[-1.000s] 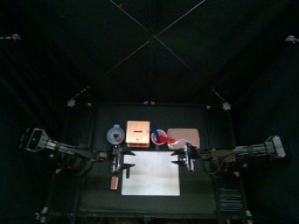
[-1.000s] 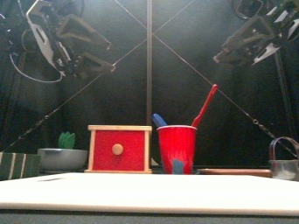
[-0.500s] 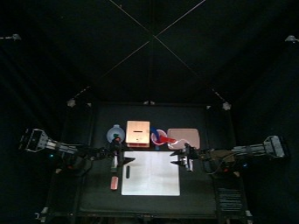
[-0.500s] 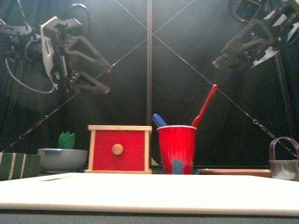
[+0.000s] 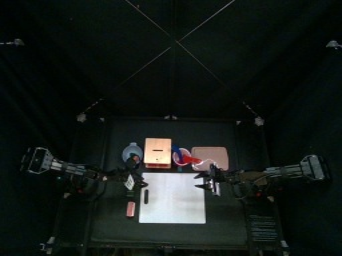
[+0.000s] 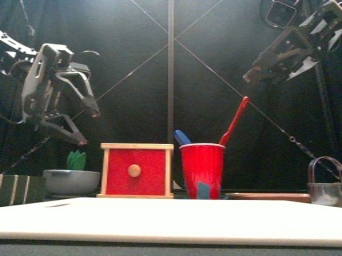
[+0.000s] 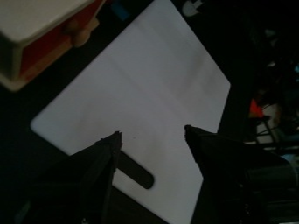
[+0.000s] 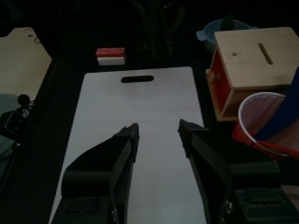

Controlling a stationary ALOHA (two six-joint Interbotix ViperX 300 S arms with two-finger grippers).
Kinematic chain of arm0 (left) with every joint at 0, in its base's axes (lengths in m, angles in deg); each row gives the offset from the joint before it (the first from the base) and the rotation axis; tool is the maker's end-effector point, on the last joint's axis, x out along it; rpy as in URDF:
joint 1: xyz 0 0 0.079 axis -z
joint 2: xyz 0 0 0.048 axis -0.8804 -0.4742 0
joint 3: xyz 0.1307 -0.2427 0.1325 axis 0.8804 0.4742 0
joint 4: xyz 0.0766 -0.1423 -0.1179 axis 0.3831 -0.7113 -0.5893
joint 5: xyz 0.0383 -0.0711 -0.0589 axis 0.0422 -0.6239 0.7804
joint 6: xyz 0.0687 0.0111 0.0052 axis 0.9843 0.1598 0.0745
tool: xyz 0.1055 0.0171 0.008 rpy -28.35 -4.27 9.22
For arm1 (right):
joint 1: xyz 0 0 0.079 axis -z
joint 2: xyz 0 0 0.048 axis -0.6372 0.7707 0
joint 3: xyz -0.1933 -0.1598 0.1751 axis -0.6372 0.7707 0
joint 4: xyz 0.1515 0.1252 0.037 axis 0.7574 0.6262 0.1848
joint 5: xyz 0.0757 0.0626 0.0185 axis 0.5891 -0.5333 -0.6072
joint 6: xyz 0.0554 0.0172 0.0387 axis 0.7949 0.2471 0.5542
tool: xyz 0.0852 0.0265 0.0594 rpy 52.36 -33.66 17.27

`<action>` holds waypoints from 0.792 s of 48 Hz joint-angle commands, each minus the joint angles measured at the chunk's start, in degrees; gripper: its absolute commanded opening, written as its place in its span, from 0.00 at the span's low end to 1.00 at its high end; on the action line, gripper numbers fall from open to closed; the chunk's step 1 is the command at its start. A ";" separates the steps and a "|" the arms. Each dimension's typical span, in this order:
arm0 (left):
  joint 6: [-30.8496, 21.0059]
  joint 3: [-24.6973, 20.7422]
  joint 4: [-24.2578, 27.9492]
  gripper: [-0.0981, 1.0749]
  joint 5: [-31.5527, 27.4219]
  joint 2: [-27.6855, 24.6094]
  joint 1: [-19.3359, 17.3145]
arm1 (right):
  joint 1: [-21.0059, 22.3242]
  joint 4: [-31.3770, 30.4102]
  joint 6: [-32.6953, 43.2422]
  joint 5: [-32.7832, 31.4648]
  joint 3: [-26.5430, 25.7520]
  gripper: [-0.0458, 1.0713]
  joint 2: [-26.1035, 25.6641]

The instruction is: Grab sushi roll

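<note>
The sushi roll point(image 5: 130, 208), a small red and white piece, lies on the black table left of the white cutting board point(image 5: 174, 198), near its front corner. The right wrist view shows the sushi roll point(image 8: 110, 56) beyond the board's handle end. My left gripper point(image 7: 152, 144) is open with nothing between its jaws and hangs over the cutting board point(image 7: 140, 96). In the front view the left gripper point(image 6: 60, 98) is well above the table on the left. My right gripper point(image 8: 158, 140) is open too, high over the board's other side point(image 6: 287, 55).
Along the back stand a red box with a wooden top point(image 6: 138, 170), a red cup point(image 6: 202, 170) holding a red and a blue utensil, a grey bowl point(image 6: 72, 181) and a flat wooden board point(image 5: 211, 157). A metal mug point(image 6: 325, 185) stands far right.
The left arm has come down and tipped forward in the front view, jaws still open. The right arm has hardly moved.
</note>
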 commanded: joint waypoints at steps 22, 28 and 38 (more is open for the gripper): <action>0.09 -7.21 2.37 0.74 -16.26 5.80 -10.55 | -0.09 -0.09 0.00 0.44 0.44 0.75 1.93; -0.44 -13.54 10.20 0.74 -24.52 0.97 -15.12 | -0.18 0.18 0.18 0.44 1.05 0.75 1.93; -6.24 -17.75 20.65 0.73 -38.32 -5.80 -20.21 | -0.53 0.70 0.70 0.44 1.49 0.75 1.93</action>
